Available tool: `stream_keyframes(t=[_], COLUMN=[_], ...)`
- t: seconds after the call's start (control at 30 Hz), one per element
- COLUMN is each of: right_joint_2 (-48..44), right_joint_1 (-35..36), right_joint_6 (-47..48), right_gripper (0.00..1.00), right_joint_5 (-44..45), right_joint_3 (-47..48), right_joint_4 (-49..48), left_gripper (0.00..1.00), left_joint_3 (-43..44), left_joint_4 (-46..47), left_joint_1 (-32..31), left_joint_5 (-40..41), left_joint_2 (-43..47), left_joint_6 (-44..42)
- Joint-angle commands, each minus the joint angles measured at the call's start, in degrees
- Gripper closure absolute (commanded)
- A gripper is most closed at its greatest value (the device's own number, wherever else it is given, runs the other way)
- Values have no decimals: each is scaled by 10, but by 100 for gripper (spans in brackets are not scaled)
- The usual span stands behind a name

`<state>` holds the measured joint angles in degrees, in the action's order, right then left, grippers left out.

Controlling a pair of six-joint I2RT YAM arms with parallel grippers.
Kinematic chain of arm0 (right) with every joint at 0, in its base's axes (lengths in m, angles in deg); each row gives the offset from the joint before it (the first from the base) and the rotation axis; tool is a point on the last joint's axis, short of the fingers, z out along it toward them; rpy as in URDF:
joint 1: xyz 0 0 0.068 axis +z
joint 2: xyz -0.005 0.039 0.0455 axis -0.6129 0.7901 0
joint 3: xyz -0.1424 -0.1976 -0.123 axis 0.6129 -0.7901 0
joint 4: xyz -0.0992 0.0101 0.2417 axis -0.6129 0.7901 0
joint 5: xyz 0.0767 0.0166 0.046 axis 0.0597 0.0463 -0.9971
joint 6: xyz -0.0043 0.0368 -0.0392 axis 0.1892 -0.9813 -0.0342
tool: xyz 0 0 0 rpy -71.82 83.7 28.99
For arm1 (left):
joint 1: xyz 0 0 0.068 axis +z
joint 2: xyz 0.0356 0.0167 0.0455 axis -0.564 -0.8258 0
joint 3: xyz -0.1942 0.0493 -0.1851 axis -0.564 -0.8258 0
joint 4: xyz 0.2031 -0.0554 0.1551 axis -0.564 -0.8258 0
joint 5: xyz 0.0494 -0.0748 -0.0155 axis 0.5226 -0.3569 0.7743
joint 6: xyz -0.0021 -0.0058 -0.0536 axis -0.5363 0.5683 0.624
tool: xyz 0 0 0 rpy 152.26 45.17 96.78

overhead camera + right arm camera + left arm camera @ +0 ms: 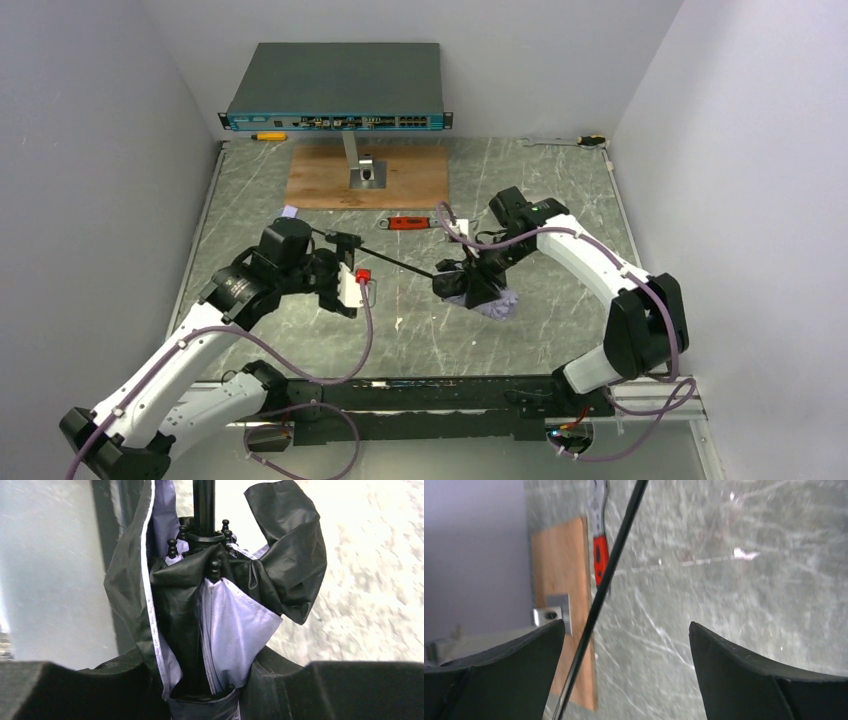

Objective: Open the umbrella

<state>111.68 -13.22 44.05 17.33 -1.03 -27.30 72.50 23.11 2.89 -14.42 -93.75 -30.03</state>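
Observation:
The umbrella is held in the air above the middle of the table. Its folded lilac and black canopy (pixel 492 298) is at the right, and its thin black shaft (pixel 395 259) runs left toward the lilac knob handle (pixel 290 212). My right gripper (pixel 476 278) is shut on the bunched canopy, which fills the right wrist view (pixel 235 625) between the jaws (pixel 210 692). My left gripper (pixel 343 268) is open. In the left wrist view the shaft (pixel 604 580) passes between the wide-apart fingers (pixel 744 665), close to the left one; I cannot tell whether they touch.
A red-handled wrench (pixel 408 222) lies beyond the shaft, near a plywood board (pixel 370 180) holding a metal post and bracket (pixel 366 172). A network switch (pixel 338 85) sits on the post at the back. A yellow screwdriver (pixel 268 136) and another tool (pixel 570 142) lie by the back wall.

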Motion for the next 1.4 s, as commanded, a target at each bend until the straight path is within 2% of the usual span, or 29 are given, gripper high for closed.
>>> stream_keyframes(t=[0.0,0.2,0.37,0.43,0.47,0.53,0.57,0.6,0.67,0.73,0.77,0.83,0.9,1.0,1.07,1.13,1.23,1.37], right_joint_2=[22,54,68,62,57,47,39,34,19,-9,-24,-46,-58,-111,-172,-227,-283,-344], right_joint_1=[21,66,94,99,99,100,100,99,90,49,15,-38,-61,-63,-62,-57,-35,27], right_joint_6=[-83,-88,-71,-70,-65,-57,-55,-54,-66,-84,-87,-89,-55,-98,-128,-150,-159,-125], right_gripper=[100,100,100,100,100,94,84,73,36,8,1,0,0,0,0,0,0,0], right_joint_5=[-119,-145,-160,-159,-159,-160,-157,-152,-128,-125,-130,-122,-103,-67,-60,-59,-46,-1], right_joint_3=[43,84,124,132,136,141,142,140,129,95,77,61,68,51,8,-32,-67,-108], right_joint_4=[17,36,74,76,78,86,87,90,89,78,72,69,93,21,-61,-138,-218,-285], left_gripper=[0,2,23,37,48,80,97,100,100,100,100,100,100,100,100,100,100,100], left_joint_3=[38,21,25,14,8,-1,-2,-1,1,-4,-8,-14,-7,13,21,40,68,96], left_joint_4=[28,112,108,98,95,97,97,99,102,110,112,114,100,73,79,61,46,47], left_joint_1=[-71,-191,-244,-256,-258,-260,-260,-260,-260,-253,-251,-246,-227,-198,-180,-151,-104,-54], left_joint_5=[-21,40,61,73,78,100,120,137,166,177,178,176,145,76,44,-23,-120,-242], left_joint_2=[-14,-47,-90,-97,-98,-99,-101,-102,-97,-81,-71,-57,-52,-61,-63,-75,-97,-130], left_joint_6=[27,47,35,18,15,25,34,49,77,94,98,108,125,155,191,224,285,374])
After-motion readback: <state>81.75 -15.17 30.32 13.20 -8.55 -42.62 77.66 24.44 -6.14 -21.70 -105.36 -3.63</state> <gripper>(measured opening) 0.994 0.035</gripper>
